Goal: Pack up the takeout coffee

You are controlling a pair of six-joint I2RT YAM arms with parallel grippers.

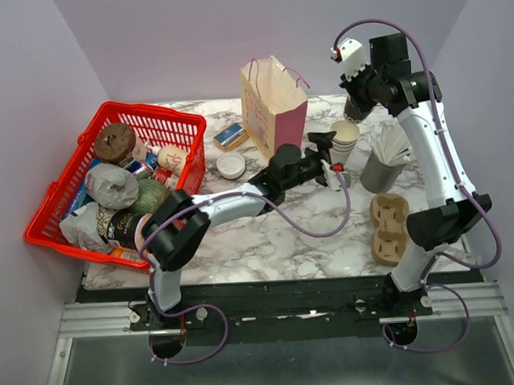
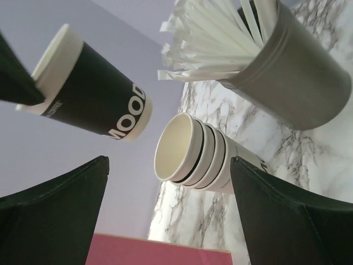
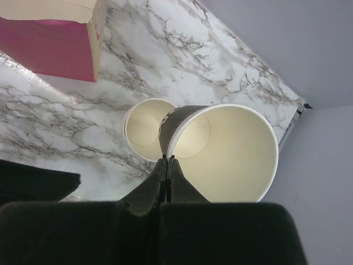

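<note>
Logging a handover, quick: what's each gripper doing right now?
Left gripper: open, empty, facing the stack of cups.
Right gripper: shut on the rim of the coffee cup.

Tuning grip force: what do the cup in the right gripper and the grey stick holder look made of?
Held cup: probably paper; matte cream inside, printed dark outside, thin wall pinched by the right gripper. Grey holder: smooth, matte, no visible seam; plastic or coated paper, can't tell.
</note>
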